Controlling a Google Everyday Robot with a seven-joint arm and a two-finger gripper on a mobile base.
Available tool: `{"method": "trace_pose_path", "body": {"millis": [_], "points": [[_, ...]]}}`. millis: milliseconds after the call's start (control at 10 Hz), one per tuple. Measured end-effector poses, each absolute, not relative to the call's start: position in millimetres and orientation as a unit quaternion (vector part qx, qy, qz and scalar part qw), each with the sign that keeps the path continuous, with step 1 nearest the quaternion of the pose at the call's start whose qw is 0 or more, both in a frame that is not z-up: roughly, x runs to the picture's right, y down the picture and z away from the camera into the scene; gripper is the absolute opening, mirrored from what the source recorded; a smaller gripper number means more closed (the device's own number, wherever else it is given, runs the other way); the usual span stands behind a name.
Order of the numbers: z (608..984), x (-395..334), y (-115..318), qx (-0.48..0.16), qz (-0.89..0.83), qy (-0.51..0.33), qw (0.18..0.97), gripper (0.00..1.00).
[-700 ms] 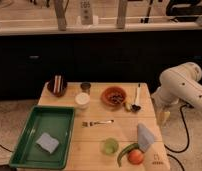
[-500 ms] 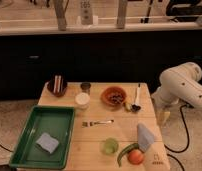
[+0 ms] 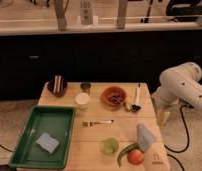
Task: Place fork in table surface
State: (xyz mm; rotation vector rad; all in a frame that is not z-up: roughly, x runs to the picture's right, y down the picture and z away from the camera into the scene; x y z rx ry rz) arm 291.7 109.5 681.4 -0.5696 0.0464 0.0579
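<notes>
The fork (image 3: 97, 122) lies flat on the worktop (image 3: 124, 127), about midway between the far and near edges, its handle running along the planks. It is just off the right rim of the green tray (image 3: 50, 108) and touches nothing else. The tool (image 3: 163, 117) hangs off the white arm beyond the worktop's right edge, level with the middle of that edge and well apart from the fork. I cannot tell whether it is spread or pressed together, and it carries nothing that I can see.

The tray fills the near left corner, with a grey-blue sponge (image 3: 47, 142) in it. Along the far edge stand a dark dish (image 3: 57, 86), a small dark cup (image 3: 85, 86), a white cup (image 3: 82, 101) and a reddish bowl (image 3: 114, 96). A dark-headed utensil (image 3: 136, 97) lies near the right edge. Towards the near right corner sit a green cup (image 3: 110, 146), a grey pouch (image 3: 145, 137), a green pepper (image 3: 124, 151) and a red fruit (image 3: 136, 157).
</notes>
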Motion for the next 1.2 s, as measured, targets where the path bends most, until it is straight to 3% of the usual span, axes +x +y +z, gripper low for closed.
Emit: {"method": "trace_pose_path", "body": {"millis": [800, 1200], "points": [[681.7, 291.3, 110.5, -0.281, 0.028, 0.024, 0.959, 0.8], [695.4, 245.8, 110.0, -0.28, -0.01, 0.028, 0.96, 0.8]]}}
